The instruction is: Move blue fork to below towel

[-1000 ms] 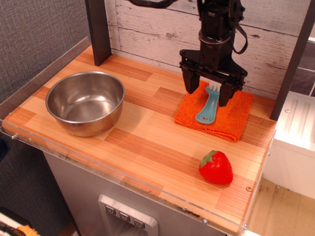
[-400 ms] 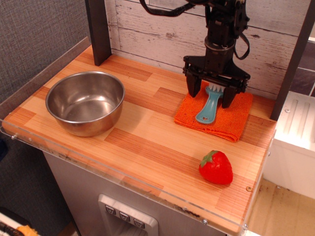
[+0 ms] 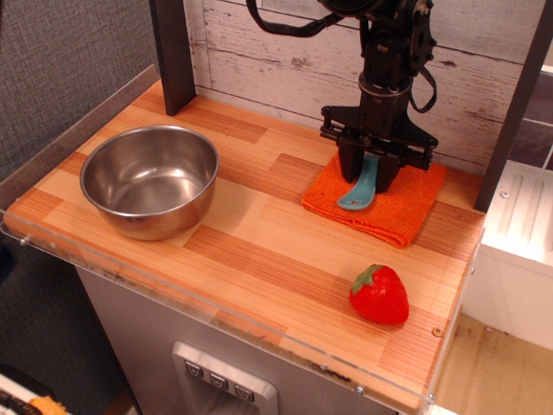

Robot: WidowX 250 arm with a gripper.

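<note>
Blue fork (image 3: 359, 191), one, in hand (image 3: 368, 175)

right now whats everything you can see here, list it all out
blue fork: one, light blue, lying on the towel, head end between the gripper's fingers
towel: one, orange knitted, back right of the table
steel bowl: one, silver, left side of the table, nothing visible inside it
strawberry: one, red with green leaves, front right of the table
table: one, wood-striped top with a clear front edge
plank wall: one, whitewashed, behind the table
gripper: one, black, down on the towel, fingers closed in around the fork's head
</note>
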